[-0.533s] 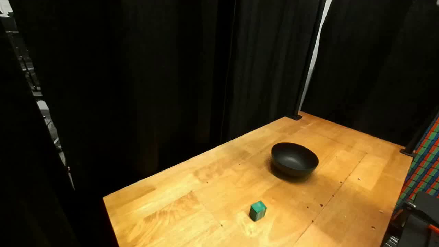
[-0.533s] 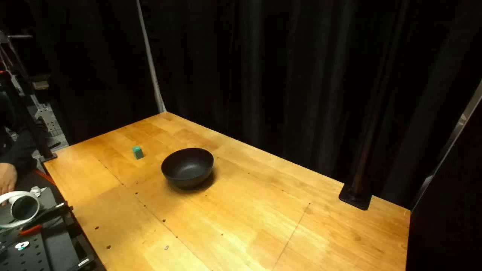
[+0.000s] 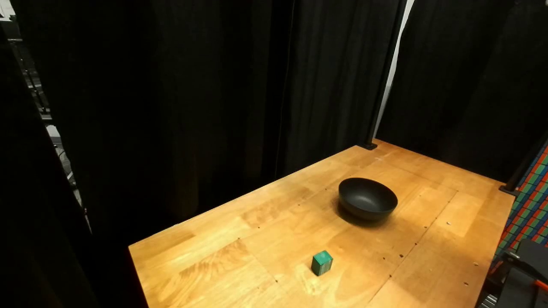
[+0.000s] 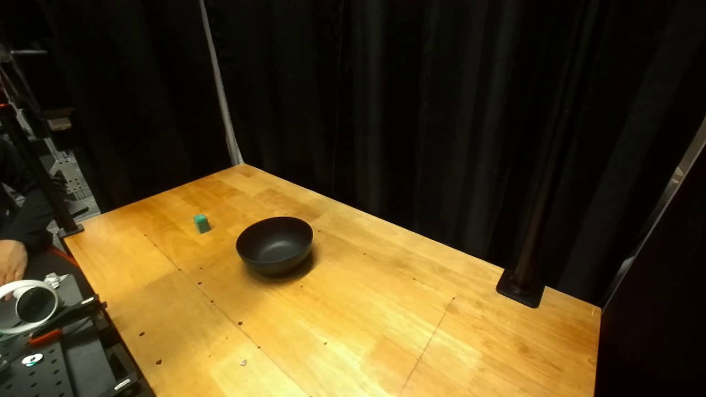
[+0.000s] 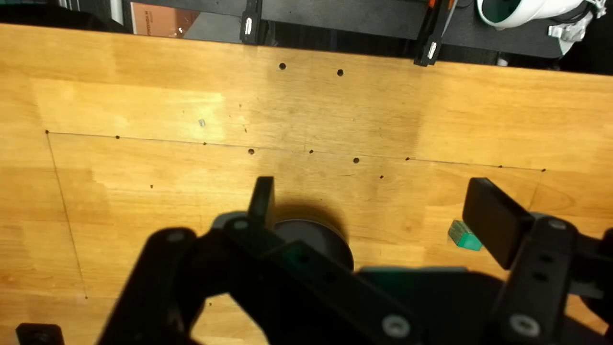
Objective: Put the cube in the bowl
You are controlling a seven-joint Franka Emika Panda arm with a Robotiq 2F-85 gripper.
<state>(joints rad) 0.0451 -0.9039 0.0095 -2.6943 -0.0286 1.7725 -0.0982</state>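
Observation:
The green cube (image 3: 322, 262) sits on the wooden table, apart from the bowl, in both exterior views (image 4: 202, 223). The matte black bowl (image 3: 367, 199) stands upright on the table and looks empty; it also shows in an exterior view (image 4: 274, 246). In the wrist view my gripper (image 5: 376, 206) is wide open with nothing between its fingers, high above the table. The cube (image 5: 465, 236) shows beside the right finger, which hides a little of it. The bowl (image 5: 313, 238) is mostly hidden behind the left finger and linkage. The gripper is out of both exterior views.
The wooden table (image 4: 342, 309) has dark curtains behind it. A black post foot (image 4: 520, 288) stands at one table edge. A black side surface holds a white round object (image 4: 33, 303), and a person's hand (image 4: 12, 259) rests near it. Black clamps (image 5: 428, 45) grip the table edge.
The cube and bowl have not moved. The person's hand at the side has shifted slightly. No earlier wrist view is given.

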